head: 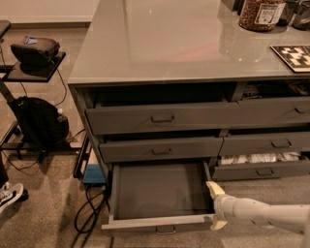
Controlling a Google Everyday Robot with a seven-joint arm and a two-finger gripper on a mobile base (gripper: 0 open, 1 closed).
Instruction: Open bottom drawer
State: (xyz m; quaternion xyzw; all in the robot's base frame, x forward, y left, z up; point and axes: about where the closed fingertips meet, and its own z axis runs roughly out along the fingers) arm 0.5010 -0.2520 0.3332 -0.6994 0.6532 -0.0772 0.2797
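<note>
The bottom drawer point(162, 191) on the cabinet's left side is pulled far out, showing a bare grey inside. Its flat front point(145, 225) faces the camera, with a small bail handle point(166, 230) at the centre. My gripper point(216, 207) reaches in from the right on a white arm and sits at the drawer's front right corner. It is open: one fingertip point(213, 188) lies by the drawer's right wall and the other fingertip point(218, 224) is beside the end of the front panel. Nothing is held.
Above are two partly open grey drawers point(160, 118). To the right, a low drawer point(259, 164) holds white bundles. The glossy top point(179, 43) carries a jar point(259, 14) and a chessboard point(293, 55). On the floor to the left are a black backpack point(41, 123), cables and a blue box point(94, 174).
</note>
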